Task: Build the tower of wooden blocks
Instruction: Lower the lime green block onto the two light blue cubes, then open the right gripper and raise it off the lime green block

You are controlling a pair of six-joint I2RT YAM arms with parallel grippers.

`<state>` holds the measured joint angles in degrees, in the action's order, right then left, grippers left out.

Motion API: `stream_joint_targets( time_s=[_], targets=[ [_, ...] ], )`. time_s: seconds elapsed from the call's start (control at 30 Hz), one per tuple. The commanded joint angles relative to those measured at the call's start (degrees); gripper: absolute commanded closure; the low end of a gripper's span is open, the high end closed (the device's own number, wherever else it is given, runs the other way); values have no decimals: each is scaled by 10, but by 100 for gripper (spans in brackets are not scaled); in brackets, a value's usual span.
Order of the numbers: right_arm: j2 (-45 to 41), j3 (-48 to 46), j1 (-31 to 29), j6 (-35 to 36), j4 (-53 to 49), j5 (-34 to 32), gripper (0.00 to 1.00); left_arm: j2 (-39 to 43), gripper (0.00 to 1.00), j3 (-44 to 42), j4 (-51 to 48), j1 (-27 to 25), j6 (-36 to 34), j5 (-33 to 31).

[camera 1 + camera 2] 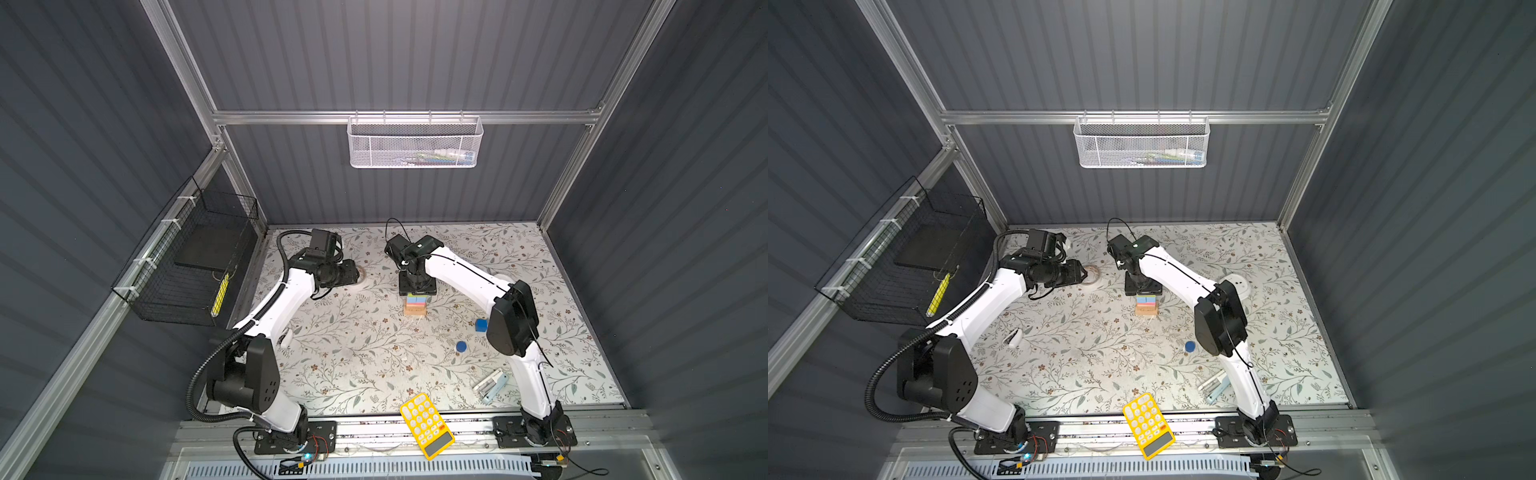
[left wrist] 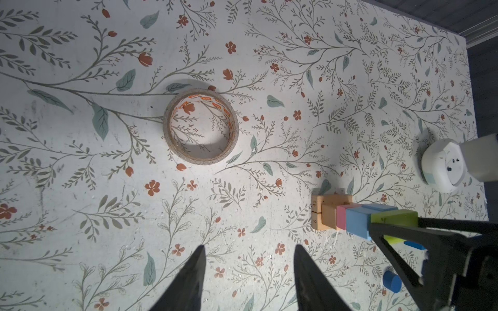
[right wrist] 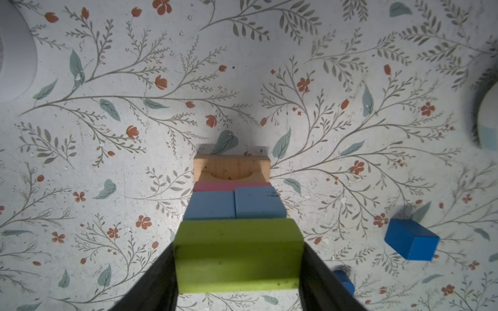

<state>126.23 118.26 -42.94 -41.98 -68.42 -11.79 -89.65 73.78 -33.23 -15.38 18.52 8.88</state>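
- The left gripper [image 2: 249, 247] hovers over bare floral table [image 1: 353, 374] on the left side, jaws apart with nothing between them; it appears to be held clear so that it does not crowd the stack; the tape roll [image 2: 202, 159] lies flat just ahead of it and is no part of the task.
- The tower [image 1: 416, 305] stands near the middle of the table, well apart from that gripper; tan bars [image 3: 231, 168] form the base, the top one showing a half-round cutout; the pink bar [image 3: 231, 185] lies flat on them; two light-blue cubes [image 3: 210, 204] sit on the pink, side by side and touching.
- The right gripper [image 3: 238, 243] stands directly above the stack, jaws opening to let go of the two ends of the lime-green bar [image 3: 237, 269]; an endwise grip leaves the broad underside free to land on both cubes; whether the bar is fully seated I cannot tell.
- The lime-green bar lies level; its long axis runs from finger to finger, left to right in both top views, parallel to the pink bar and along the row of cubes, so it bridges both.
- Right of the tower, loose on the table, lie the dark-blue short cylinder [image 1: 461, 346] and the dark-blue cube [image 3: 411, 243]; both are apart from the stack, on the right arm's side; they are probably the topmost pieces to come.
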Motion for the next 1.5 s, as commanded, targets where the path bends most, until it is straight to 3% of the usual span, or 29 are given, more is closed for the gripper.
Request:
stream_joint_targets(
  time_s=[0.0,0.97,1.47],
  targets=[
    [18,2,-1,-4,-9,-2,34,-6,47,14,-2,4,-12,11],
    [20,19,-1,-7,-22,-5,25,-10,47,15,-4,6,-13,13],
    [-23,17,-1,-14,-22,-7,16,-1,47,11,-4,6,-11,19]
  ],
)
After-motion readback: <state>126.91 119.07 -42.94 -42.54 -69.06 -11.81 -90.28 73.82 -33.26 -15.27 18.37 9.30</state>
